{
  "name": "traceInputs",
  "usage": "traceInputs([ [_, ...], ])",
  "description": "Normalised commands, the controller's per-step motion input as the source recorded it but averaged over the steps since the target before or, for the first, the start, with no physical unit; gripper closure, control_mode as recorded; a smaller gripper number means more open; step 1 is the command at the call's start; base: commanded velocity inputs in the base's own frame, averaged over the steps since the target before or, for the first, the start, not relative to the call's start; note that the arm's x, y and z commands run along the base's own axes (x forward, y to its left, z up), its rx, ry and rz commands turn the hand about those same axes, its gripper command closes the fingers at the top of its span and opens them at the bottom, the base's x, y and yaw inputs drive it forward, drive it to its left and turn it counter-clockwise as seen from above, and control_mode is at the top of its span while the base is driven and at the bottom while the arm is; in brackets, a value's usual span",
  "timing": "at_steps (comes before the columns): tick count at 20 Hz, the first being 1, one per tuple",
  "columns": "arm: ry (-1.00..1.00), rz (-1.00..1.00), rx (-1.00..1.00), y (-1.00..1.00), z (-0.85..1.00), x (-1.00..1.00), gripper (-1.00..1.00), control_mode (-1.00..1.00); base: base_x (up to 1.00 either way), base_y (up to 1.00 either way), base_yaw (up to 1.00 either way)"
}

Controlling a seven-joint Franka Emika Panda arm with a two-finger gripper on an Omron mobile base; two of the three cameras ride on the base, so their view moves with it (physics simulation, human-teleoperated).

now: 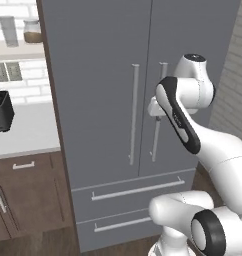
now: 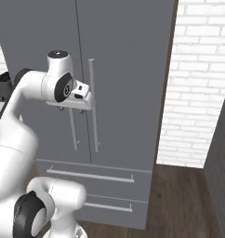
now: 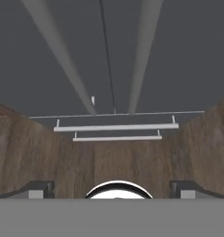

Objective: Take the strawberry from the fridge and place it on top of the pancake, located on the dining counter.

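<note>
Currently I hold the hand (image 2: 68, 108) spread and empty just before the shut fridge (image 1: 108, 75), its vertical door handles (image 1: 135, 114) directly ahead; the strawberry presumably lies behind those doors.

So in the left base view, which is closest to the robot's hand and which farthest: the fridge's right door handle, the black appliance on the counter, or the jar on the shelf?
1. The right door handle, just beside the hand.
2. The black appliance, far left on the white counter.
3. The jar, upper left on the shelf; a close call with the appliance.
</note>
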Motion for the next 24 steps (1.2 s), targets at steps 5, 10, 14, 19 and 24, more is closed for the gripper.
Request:
traceInputs([
  [5, 0.00, 0.00, 0.00, 0.00, 0.00, 0.00, -1.00, 1.00, -0.43, 0.00, -0.01],
  [10, 0.00, 0.00, 0.00, 0.00, 0.00, 0.00, -1.00, 1.00, -0.30, 0.00, 0.00],
  [14, -0.03, 0.00, 0.00, 0.00, -0.06, 0.24, -1.00, -1.00, 0.00, 0.00, 0.00],
  [19, -0.20, 0.02, -0.01, -0.03, -0.11, 0.88, -1.00, -1.00, 0.00, 0.00, 0.00],
  [24, -0.36, 0.00, -0.05, -0.23, -0.02, 0.74, -1.00, -1.00, 0.00, 0.00, 0.00],
])
